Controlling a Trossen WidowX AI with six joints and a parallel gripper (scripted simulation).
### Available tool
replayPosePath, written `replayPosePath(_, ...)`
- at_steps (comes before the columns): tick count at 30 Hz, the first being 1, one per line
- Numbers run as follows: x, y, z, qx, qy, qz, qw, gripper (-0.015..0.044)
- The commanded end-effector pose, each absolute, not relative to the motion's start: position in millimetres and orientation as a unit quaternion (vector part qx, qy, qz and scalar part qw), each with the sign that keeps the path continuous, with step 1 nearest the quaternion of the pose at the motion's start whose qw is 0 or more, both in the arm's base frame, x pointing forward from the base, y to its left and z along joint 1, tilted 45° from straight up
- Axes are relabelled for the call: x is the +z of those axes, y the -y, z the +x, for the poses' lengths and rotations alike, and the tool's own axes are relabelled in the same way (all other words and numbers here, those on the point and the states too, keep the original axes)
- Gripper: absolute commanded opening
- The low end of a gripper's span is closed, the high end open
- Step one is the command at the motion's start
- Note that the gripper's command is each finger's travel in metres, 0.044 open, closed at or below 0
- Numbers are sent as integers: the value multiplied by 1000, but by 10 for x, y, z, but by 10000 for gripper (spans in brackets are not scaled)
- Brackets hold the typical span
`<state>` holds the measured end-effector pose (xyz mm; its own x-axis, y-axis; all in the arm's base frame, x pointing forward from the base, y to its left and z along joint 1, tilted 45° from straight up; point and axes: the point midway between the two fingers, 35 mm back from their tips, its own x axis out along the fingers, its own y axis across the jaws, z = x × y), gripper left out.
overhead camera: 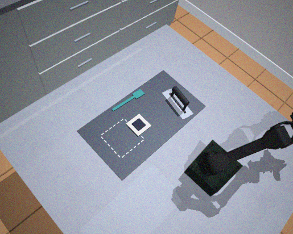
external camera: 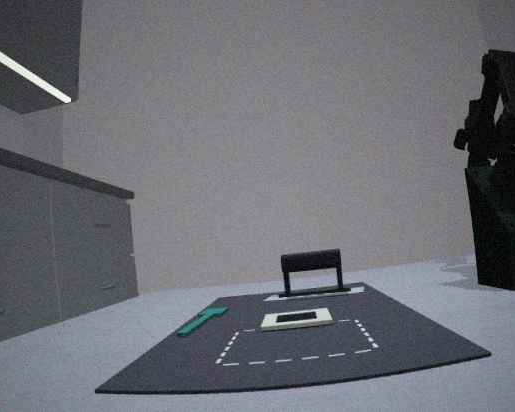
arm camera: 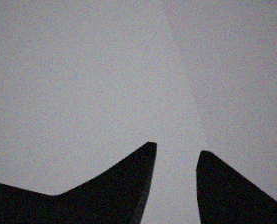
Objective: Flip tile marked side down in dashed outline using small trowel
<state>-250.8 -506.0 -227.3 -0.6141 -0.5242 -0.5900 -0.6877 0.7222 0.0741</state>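
Observation:
The tile (overhead camera: 139, 124) (external camera: 296, 317), white with a dark square mark facing up, lies flat on the dark mat (overhead camera: 90, 133) (external camera: 158, 375). It overlaps one edge of the dashed outline (overhead camera: 121, 157) (external camera: 283, 360), mostly outside it. A trowel (overhead camera: 180, 96) (external camera: 310, 261) with a thin pale plate and a raised black bar handle rests on the mat, beyond the tile in the exterior view. My gripper (arm camera: 176, 155) is partly open, with a gap between the fingertips and nothing in it. It is away from the trowel and tile; the fingers are not clear in the top and exterior views.
A teal tool (overhead camera: 124, 103) (external camera: 203, 322) with a long thin handle and small square blade lies near the mat's edge on the cabinet side. The arm's dark base block (overhead camera: 212, 182) (external camera: 498, 250) stands on the table beside the mat. Grey drawers (overhead camera: 84, 51) (external camera: 83, 260) stand along one side.

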Motion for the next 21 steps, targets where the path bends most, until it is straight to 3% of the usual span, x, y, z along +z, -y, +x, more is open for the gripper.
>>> replayPosePath(1, -2277, 5072, -2476, 147, -885, -344, 278, 179)
replayPosePath(5, -2310, 5156, -2224, 139, -873, -359, 300, 270)
replayPosePath(21, -2485, 5338, -686, 105, -793, -406, 442, 270)
